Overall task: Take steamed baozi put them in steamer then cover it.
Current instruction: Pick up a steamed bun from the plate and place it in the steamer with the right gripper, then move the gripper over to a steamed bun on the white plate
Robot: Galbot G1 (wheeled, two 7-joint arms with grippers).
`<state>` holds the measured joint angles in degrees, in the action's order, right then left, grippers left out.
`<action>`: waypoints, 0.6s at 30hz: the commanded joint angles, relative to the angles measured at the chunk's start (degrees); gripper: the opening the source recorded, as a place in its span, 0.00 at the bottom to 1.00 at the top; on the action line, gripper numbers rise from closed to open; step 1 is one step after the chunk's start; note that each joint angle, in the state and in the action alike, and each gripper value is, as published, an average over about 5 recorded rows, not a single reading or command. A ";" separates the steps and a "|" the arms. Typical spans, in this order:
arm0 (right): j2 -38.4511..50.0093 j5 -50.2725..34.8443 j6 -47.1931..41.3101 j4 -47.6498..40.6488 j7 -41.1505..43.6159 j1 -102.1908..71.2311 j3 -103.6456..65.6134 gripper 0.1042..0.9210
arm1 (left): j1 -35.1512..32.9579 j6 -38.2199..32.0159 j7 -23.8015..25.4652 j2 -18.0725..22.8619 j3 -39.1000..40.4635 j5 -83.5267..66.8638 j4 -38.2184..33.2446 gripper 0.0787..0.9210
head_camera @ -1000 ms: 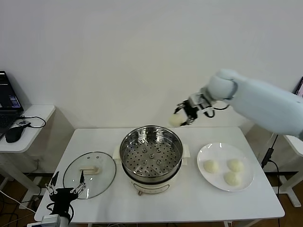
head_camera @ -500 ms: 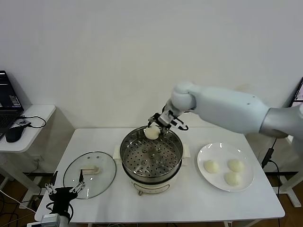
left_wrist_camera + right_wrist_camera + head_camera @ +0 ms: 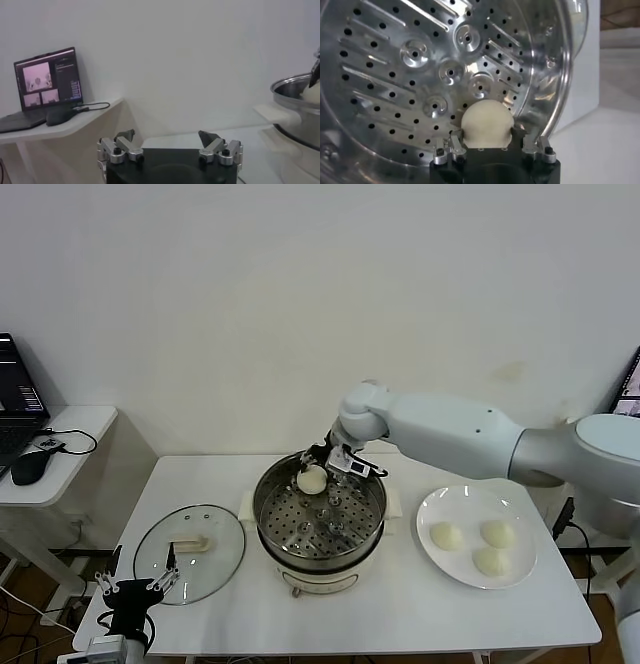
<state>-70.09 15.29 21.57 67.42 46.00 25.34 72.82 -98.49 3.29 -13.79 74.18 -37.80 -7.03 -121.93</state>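
We hold one small round cream-white bun (image 3: 312,479) in our right gripper (image 3: 322,473), low inside the round shiny steel steamer pot (image 3: 320,514), near its back wall. In the right wrist view the bun (image 3: 486,123) sits between the two fingers, just over the tray full of holes (image 3: 420,70). The fingers (image 3: 451,148) hug its sides, but we cannot tell if they are letting go yet. We think we are this low so the soft bun can be set down gently and not dropped.

Three more cream-white buns (image 3: 478,545) wait on the flat white plate (image 3: 432,509) at the right of the white table (image 3: 420,604). They are near the pot, so each trip is short.

The round clear glass lid with the cream-white handle (image 3: 190,552) lies flat on the table to the left of the pot. It is off so the pot is open for the buns. It goes on last.

Our left gripper (image 3: 170,148) waits in the air by the table's front left corner, near the lid, with its fingers wide apart and nothing in them.
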 commanded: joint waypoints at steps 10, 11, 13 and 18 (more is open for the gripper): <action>3.54 -9.09 -3.83 4.28 1.40 4.02 -0.23 0.88 | -0.43 0.38 -0.02 -0.01 0.17 0.38 -0.94 0.88; 5.11 -12.71 -6.60 6.33 2.78 5.68 -0.14 0.88 | -0.52 0.41 0.01 -0.07 0.13 0.38 -1.09 0.88; 8.73 -19.25 -12.85 10.38 5.51 8.81 0.09 0.88 | -0.68 0.47 0.07 -0.23 0.06 0.36 -1.39 0.88; 20.75 -27.43 -27.84 19.85 10.88 14.02 0.15 0.88 | -0.75 0.62 0.25 -0.76 0.15 0.33 -2.04 0.88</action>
<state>-61.93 3.06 11.09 75.70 50.36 32.02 72.81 -99.16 3.92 -13.55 73.34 -37.66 -6.71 -123.79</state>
